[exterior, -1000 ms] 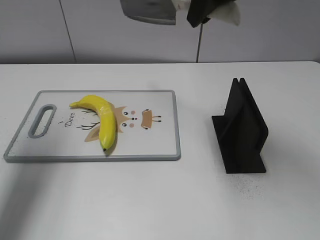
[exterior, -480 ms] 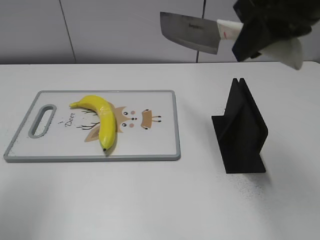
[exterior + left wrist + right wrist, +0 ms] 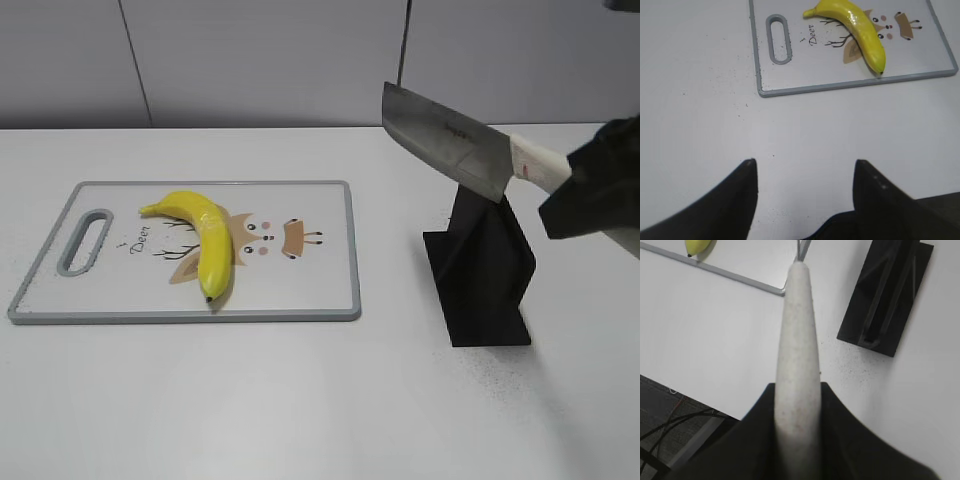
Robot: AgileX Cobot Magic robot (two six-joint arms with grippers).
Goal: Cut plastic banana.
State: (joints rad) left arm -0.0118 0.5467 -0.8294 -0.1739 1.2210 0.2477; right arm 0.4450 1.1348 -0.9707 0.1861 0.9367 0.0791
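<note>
The plastic banana [image 3: 206, 240] is glossy yellow, curved and whole, lying on the white cutting board [image 3: 310, 280]. It also shows in the left wrist view [image 3: 860, 31] and its tip in the right wrist view [image 3: 697, 246]. My right gripper [image 3: 590, 195] is shut on the white handle of a cleaver [image 3: 445, 140], held in the air above the black knife stand [image 3: 485, 265], blade pointing left. The handle [image 3: 799, 340] fills the right wrist view between the jaws. My left gripper [image 3: 804, 172] is open and empty above bare table in front of the board.
The cutting board [image 3: 790, 80] has a grey rim, a handle slot at its left end and a deer drawing. The black knife stand [image 3: 887, 295] sits right of the board. A grey wall runs behind the white table [image 3: 250, 400].
My right gripper has carried the cleaver from high above the table's back down and to the right, to just above the knife stand. The banana and board have not moved.
</note>
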